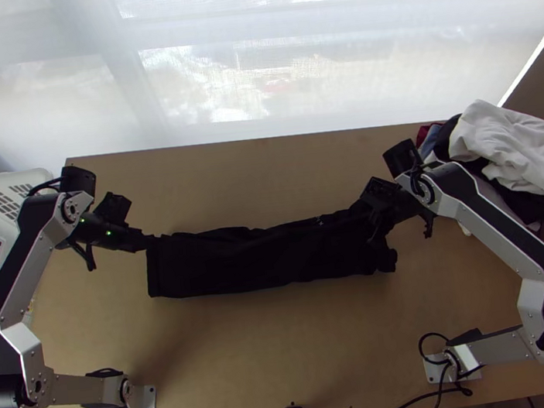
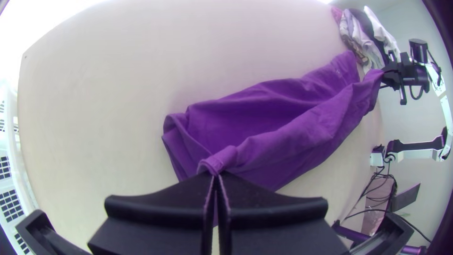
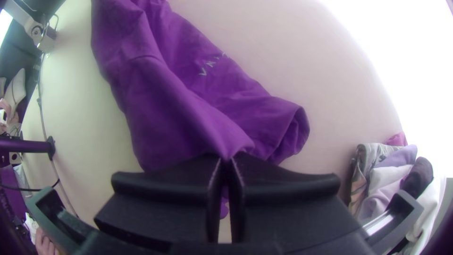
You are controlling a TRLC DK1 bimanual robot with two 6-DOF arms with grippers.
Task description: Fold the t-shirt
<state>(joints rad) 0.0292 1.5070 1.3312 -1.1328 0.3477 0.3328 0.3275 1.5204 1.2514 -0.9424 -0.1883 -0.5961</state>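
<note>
T-shirt [image 1: 262, 258] drawn out across the table [image 1: 288, 358], the left gripper [image 2: 215, 175] and right gripper [image 3: 227, 160] each clamped on its fabric; uneven travel could twist the held edge or tug it free.

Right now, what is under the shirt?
The table shows around the shirt, which the left fingers and right fingers hold. It covers what is directly beneath, so whether anything besides table lies there cannot be seen.
</note>
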